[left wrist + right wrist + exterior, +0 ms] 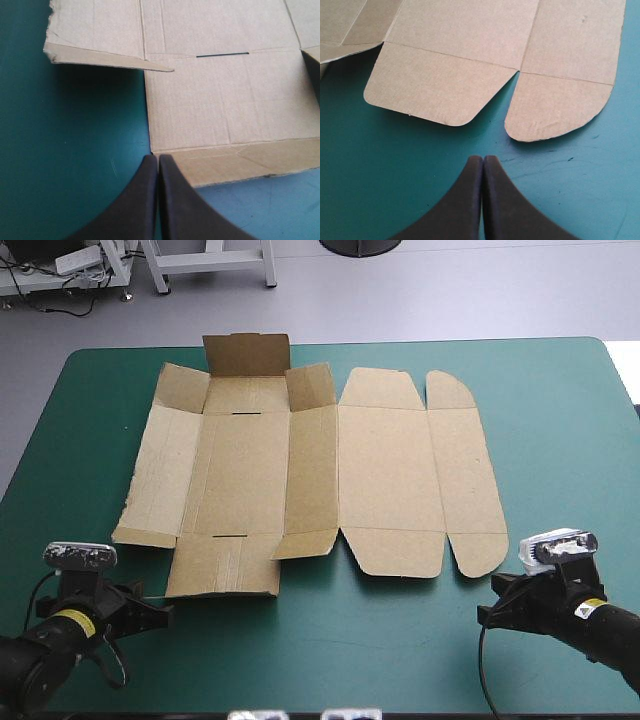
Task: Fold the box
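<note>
Box [310,475] flat on table [560,400], left fingers [140,200] before its near-left flap, right fingers [465,200] before its near-right flaps.

The cut sheet of brown board, the box [310,475], lies unfolded near the middle of the teal-green cover, mostly flat, a few flaps slightly lifted, one far flap upright.

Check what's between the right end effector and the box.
Nothing: only bare cover lies between the right end effector and the rounded flaps of the box. The right wrist view shows it best.
</note>
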Available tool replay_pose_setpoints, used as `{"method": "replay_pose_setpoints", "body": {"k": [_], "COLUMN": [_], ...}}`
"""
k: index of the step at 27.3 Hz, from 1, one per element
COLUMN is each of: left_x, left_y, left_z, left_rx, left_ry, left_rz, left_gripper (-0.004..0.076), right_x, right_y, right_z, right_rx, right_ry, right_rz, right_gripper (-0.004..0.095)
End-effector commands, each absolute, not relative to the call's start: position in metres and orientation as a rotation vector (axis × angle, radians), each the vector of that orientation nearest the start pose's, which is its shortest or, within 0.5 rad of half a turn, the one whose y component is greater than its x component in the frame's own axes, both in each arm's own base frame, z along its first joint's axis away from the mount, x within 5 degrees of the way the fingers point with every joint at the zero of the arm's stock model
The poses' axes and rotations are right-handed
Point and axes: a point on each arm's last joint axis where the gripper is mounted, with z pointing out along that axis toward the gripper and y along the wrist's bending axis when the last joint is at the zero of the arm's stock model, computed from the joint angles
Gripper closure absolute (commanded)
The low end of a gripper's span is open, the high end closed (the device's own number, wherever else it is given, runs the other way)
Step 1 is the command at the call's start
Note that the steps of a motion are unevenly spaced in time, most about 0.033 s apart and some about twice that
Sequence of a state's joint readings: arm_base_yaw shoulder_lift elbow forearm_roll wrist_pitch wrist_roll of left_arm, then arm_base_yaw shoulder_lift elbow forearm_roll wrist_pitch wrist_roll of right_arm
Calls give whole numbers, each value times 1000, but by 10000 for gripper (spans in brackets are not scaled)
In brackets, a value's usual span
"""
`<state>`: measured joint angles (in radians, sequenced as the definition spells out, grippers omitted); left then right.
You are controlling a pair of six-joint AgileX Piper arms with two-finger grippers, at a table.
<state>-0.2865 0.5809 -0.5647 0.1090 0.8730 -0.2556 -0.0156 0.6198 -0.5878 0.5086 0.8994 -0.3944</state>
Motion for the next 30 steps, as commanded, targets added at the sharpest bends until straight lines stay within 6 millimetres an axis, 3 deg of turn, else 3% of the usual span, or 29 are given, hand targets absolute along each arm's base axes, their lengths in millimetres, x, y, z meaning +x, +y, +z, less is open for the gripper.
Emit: {"method": "replay_pose_setpoints", "body": {"k": [1, 6, 12, 17, 22, 27, 30], "left_x": [112, 169, 218, 249, 264, 274, 279], "left_y": [-27, -50, -67, -46, -13, 15, 23], "left_z": [308, 346, 353, 360, 362, 353, 348], "left_rx": [65, 136, 199, 183, 126, 92, 57], "left_ry": [2333, 2366, 2462, 2482, 2459, 2506, 2516], "left_rz": [-163, -225, -502, -760, -946, -757, -643], "left_gripper": [729, 722, 716, 716, 716, 715, 646], "right_x": [115, 135, 141, 141, 141, 141, 140], "right_y": [33, 33, 33, 33, 33, 33, 34], "right_z": [303, 316, 321, 321, 321, 321, 321], "right_rx": [-211, -220, -233, -234, -234, -232, -234], "right_ry": [2264, 2285, 2297, 2299, 2299, 2300, 2303], "right_rz": [433, 424, 431, 430, 430, 435, 437], "right_gripper": [914, 914, 914, 914, 914, 914, 914]}}
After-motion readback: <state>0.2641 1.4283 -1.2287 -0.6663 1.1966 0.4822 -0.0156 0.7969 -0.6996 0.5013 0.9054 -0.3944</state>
